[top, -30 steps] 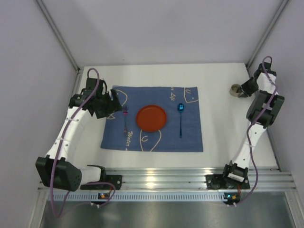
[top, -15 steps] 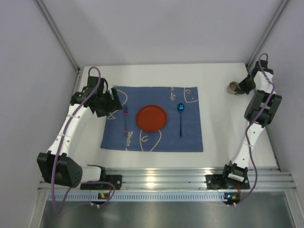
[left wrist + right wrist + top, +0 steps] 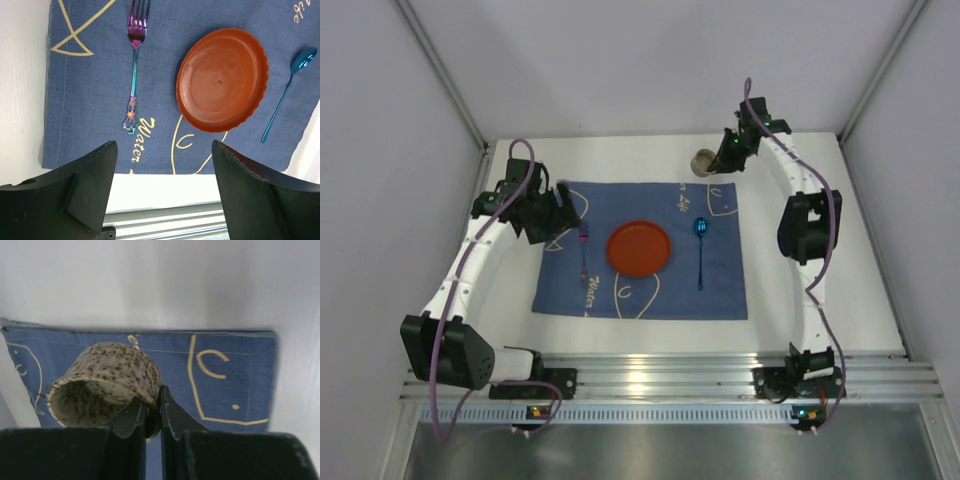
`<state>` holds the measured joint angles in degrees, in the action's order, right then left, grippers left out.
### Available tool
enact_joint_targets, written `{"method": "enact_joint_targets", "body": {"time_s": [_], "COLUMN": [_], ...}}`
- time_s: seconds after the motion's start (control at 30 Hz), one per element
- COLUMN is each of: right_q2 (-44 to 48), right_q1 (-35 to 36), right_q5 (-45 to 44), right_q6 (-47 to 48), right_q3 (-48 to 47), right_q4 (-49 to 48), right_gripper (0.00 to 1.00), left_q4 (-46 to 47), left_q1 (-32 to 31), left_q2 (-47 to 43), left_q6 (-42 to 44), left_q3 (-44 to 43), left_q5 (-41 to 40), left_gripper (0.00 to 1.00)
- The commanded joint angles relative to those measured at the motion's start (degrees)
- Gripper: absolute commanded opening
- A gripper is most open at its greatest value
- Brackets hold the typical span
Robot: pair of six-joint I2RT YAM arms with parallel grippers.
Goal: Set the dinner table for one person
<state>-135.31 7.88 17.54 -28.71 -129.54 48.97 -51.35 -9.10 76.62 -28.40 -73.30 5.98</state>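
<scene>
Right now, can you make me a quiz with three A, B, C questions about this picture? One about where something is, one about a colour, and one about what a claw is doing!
1. Where does the rainbow-coloured metal fork lie, compared with the round orange plate?
A) on its left
B) on its right
C) on top of it

2. What colour is the long thin metal spoon?
A) gold
B) shiny blue
C) orange

3. What is the right claw doing?
A) hanging open and empty
B) pinching the spoon
C) pinching the rim of the brown-speckled ceramic cup

Answers: 1 A, the top view shows the fork left of the plate on the blue cloth placemat. 2 B, its bowl and handle gleam blue. 3 C, the claw is closed on the cup's wall.
</scene>
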Motion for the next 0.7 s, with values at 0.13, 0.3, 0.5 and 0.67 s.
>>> {"method": "enact_joint_targets", "body": {"time_s": [0.13,0.3,0.5,0.67], "right_q2": [0.66,0.57,-1.63,-2.24], "right_q1": [2.14,2.67,4.33,5.57], "right_q5": [-1.98,-5.32,-7.26,-8.05], "right_q6": [-0.65,1.11,3.39,3.92], "right_q3": [0.68,3.05,5.52,7.45], "right_q4": [1.21,4.37,7.72,8.86], "right_gripper": [0.0,0.0,0.0,0.0], "left_q4": [0.73,0.2,-0.5,-0.85], "left_q1": [-0.13,-0.13,-0.13,-0.13], "left_q2": [-6.13,-8.67,-10.26,-11.31], "left_q6": [-1.3,-2.36,-3.41,-4.29], "left_q3": [0.34,1.75,2.19,3.16], "left_q5": [-1.32,-1.76,-1.58,-0.8], "left_gripper": [0.81,0.81,0.81,0.81]}}
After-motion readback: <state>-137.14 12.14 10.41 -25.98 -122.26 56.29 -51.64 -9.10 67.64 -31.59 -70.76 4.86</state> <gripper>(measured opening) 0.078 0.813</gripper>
